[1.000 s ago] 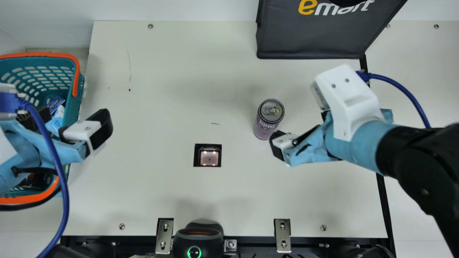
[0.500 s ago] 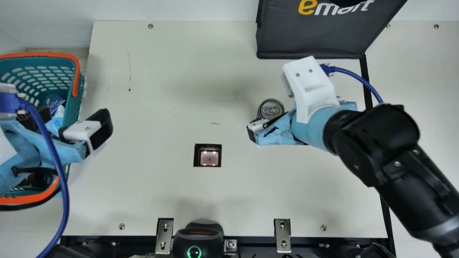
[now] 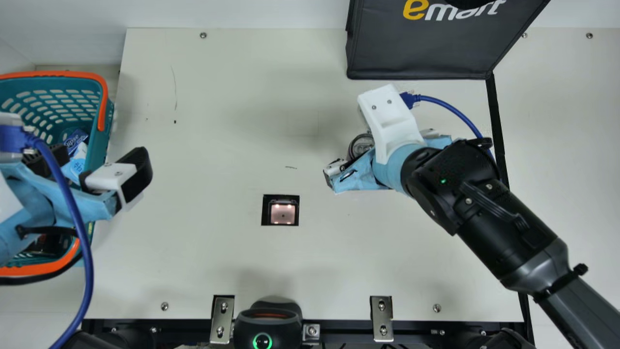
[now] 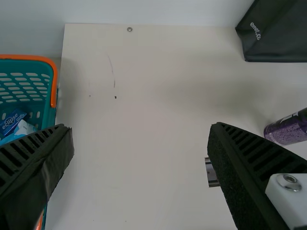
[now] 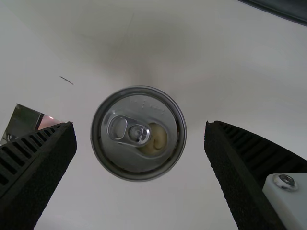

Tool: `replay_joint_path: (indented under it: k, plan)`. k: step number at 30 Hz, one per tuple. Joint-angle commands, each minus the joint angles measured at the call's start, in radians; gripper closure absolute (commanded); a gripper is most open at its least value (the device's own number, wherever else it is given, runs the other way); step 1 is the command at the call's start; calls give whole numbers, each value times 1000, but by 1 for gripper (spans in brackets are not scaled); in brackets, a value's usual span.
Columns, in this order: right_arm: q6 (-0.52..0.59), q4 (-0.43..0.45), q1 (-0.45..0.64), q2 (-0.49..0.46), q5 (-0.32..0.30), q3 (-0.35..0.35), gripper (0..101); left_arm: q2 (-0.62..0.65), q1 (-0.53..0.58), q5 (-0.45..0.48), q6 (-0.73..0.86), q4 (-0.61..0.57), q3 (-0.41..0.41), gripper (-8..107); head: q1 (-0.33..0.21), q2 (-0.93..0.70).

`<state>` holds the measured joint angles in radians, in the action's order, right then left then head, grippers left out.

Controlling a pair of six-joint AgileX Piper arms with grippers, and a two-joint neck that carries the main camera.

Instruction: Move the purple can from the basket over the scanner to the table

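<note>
Overhead, right gripper (image 3: pixel 363 151) points down, its fingers wide, one to each side of the purple can (image 5: pixel 139 134); in the right wrist view bare gaps separate both from the rim. Can upright on the table (image 3: pixel 218 261), right of centre, roughly midway between near and far edges. Right wrist tucked over it; the forearm runs back on a slant across the right edge, toward the near right corner. Left gripper (image 3: pixel 95 162) also wide, nothing between its fingers: one above the basket (image 3: pixel 58 74), the other just inside the table's left edge. Left arm comes in low over the basket, blue cable (image 3: pixel 83 242) looping below its wrist. Lit scanner window (image 3: pixel 283 213) in the surface, nearer the near edge than the can. Dark bag (image 3: pixel 416 53) at the far edge, toward the far right corner.
</note>
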<state>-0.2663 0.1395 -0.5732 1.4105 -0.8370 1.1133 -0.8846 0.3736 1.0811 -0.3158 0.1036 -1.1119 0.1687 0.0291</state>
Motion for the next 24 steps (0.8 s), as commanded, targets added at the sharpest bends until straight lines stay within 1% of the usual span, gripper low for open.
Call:
replay_joint_path:
  k: [1,4,7,10,14,18,19,24]
  plan:
    - [6,0,6,4,27,-15,6,0,0,0,0,0,0,9,-30,-2]
    - [16,-2,14,11,57,-34,6,0,0,0,0,0,0,9,-30,-2]
    - [23,-4,21,16,75,-48,26,0,0,0,0,0,0,9,-30,-2]
    - [29,-7,27,17,81,-54,47,0,0,0,0,0,0,9,-30,-2]
    - [33,-5,34,12,72,-49,73,0,0,0,0,0,0,9,-30,-2]
    - [31,2,47,-4,49,-31,100,0,0,0,0,0,0,9,-30,-2]
    - [31,2,53,-9,43,-25,101,0,0,0,0,0,0,9,-30,-2]
    - [36,0,91,-44,2,13,101,0,0,0,0,0,0,9,-30,-2]
